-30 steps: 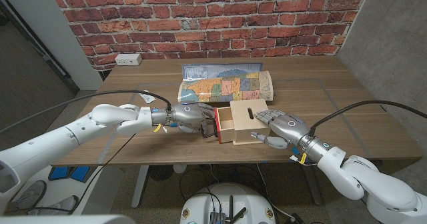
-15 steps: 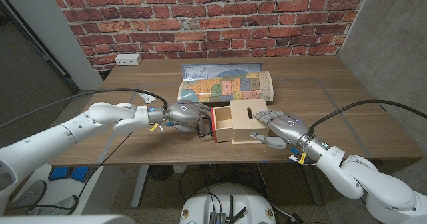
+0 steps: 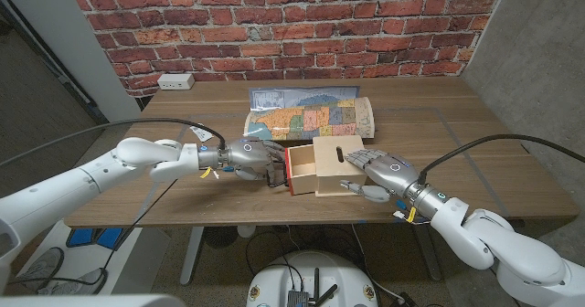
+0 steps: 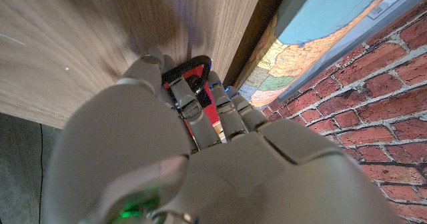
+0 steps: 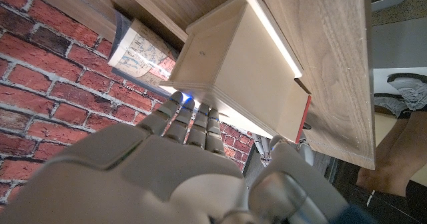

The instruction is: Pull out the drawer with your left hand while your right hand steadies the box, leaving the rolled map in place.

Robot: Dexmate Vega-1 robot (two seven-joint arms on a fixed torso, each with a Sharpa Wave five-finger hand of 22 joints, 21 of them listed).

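The drawer point(image 3: 294, 169) sits near the front middle of the tabletop point(image 3: 183, 133), drawn partway out of the left side of the box point(image 3: 339, 165), its red front face point(image 4: 200, 111) turned toward the left hand point(image 3: 249, 157). Both look like thin light plywood: stiff, smooth-sided and probably quite light, so the box would likely slide along with the drawer unless it is braced. The natural place to hold is the dark loop handle on the red face, and in the left wrist view the left hand's fingers point(image 4: 190, 107) are curled around that handle, gripping it. The right hand point(image 3: 379, 172) presses against the right end of the box with fingers extended along its top and side, bracing rather than clasping; it holds nothing. The rolled map point(image 3: 311, 115) lies just behind the box, close to its back edge and possibly touching it, though contact cannot be confirmed; being a paper roll, it could be nudged easily if the box skews backward. The pull runs leftward, parallel to the front edge of the tabletop, which is near the box, so drifting forward risks an overhang. To the left there is bare wood well past the left hand, giving ample room for drawing the drawer farther out.
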